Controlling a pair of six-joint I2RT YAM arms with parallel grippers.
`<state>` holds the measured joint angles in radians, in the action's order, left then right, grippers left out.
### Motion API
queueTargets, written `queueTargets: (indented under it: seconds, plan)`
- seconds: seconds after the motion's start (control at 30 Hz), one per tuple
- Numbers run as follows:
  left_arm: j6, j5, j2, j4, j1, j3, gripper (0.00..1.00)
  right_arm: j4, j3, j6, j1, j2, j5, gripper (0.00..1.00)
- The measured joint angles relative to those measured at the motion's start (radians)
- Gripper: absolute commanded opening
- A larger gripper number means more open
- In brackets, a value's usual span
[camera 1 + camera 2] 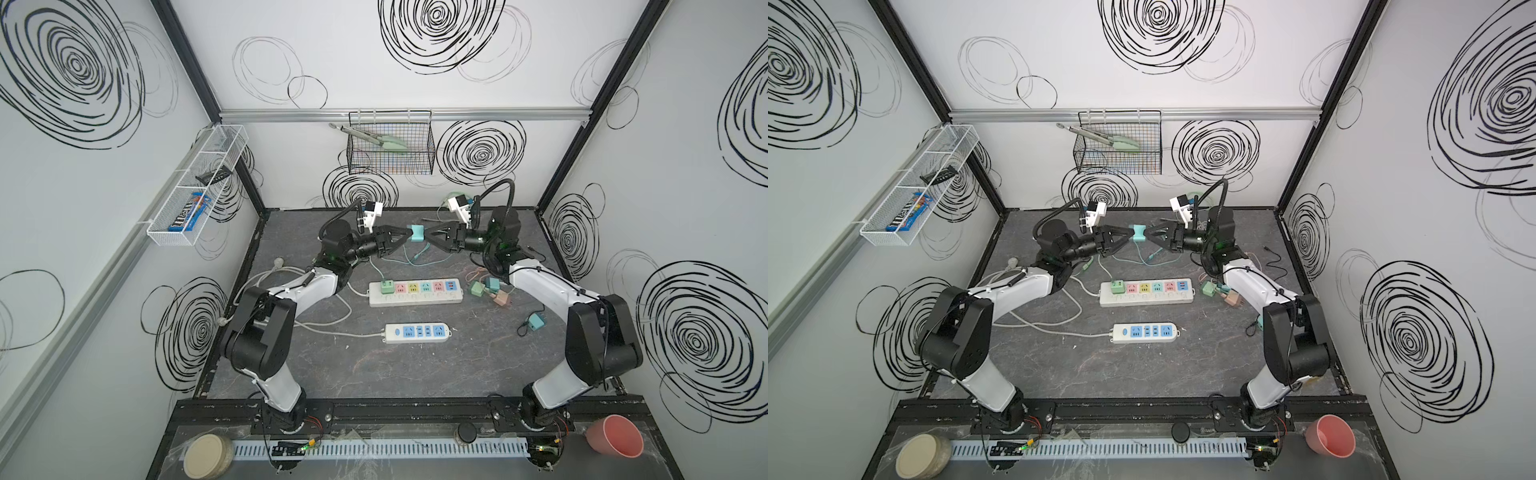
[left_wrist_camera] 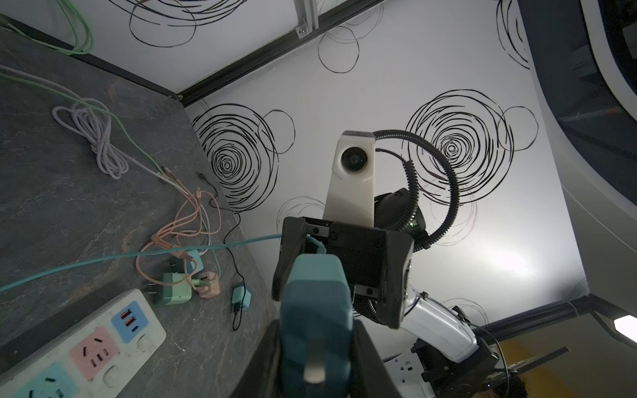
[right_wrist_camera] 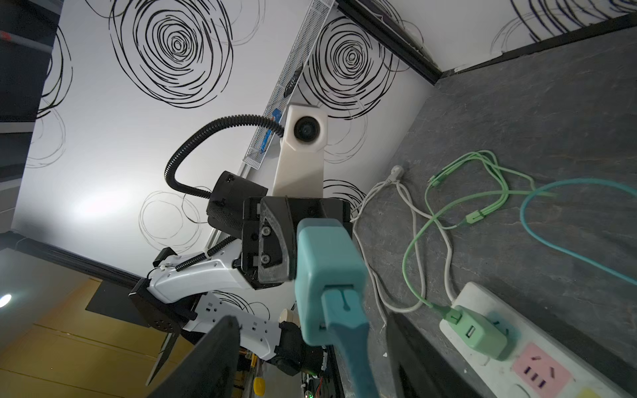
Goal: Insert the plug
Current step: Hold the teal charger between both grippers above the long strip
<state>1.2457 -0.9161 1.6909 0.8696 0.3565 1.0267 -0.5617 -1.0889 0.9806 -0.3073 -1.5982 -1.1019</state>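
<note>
Nearest, on the front ledge, sits a pink cup (image 1: 615,436), with no part in this job. Behind it on the bench (image 1: 415,374) lie a short power strip (image 1: 417,332) with blue sockets, then a long power strip (image 1: 415,298) with pastel ones. A green adapter (image 1: 387,286) fills its leftmost socket and the rest stand free (the likely target, I judge). Loose adapters (image 1: 490,289) lie heaped just beside its right end.

Further back the arms meet in the air. The teal plug (image 1: 415,233) hangs between them, clear of both strips. The left claw (image 1: 406,235) is clamped on its body. The right claw (image 1: 428,235) faces it with jaws wide, its fingers (image 3: 206,361) either side of the cable end and not touching. This reads as a mid-air handover to set the grip. A metal blade (image 2: 313,358) points back toward the left wrist, so a turn seems needed before pushing in. The teal cable (image 1: 415,259) trails down to the bench.

Farthest, a black wire basket (image 1: 390,166) on the back wall holds tongs (image 1: 365,137). A white rack (image 1: 195,187) on the side wall holds a blue packet (image 1: 189,216) reading "m&m's". No other writing is legible.
</note>
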Motion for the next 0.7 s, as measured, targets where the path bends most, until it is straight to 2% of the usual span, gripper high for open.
queueTargets:
  seconds: [0.07,0.2,0.33,0.43,0.53,0.6,0.67,0.7]
  plan:
    - [0.000,0.000,0.000,0.000,0.003,0.000,0.00,-0.003,0.000,0.003,-0.012,0.000,-0.002,0.64]
    - [0.002,0.018,-0.001,0.001,0.002,0.000,0.00,-0.002,0.001,0.010,-0.014,0.001,0.000,0.77]
    - [0.013,0.062,-0.002,0.010,-0.013,0.000,0.00,0.003,0.055,0.008,0.013,0.036,0.027,0.81]
    - [0.019,0.114,-0.003,0.020,-0.038,0.003,0.00,0.038,0.092,-0.015,0.051,0.067,0.032,0.80]
    - [-0.009,0.169,-0.003,-0.021,-0.049,0.031,0.00,0.105,0.093,-0.082,0.065,0.079,0.030,0.71]
    - [-0.057,0.204,-0.003,-0.083,-0.041,0.069,0.00,0.130,0.095,-0.109,0.046,0.083,0.026,0.54]
    - [-0.100,0.230,-0.003,-0.129,-0.022,0.095,0.00,0.112,0.110,-0.090,0.032,0.086,0.030,0.44]
    - [-0.117,0.238,-0.003,-0.146,-0.011,0.100,0.00,0.082,0.126,-0.067,0.024,0.089,0.033,0.42]
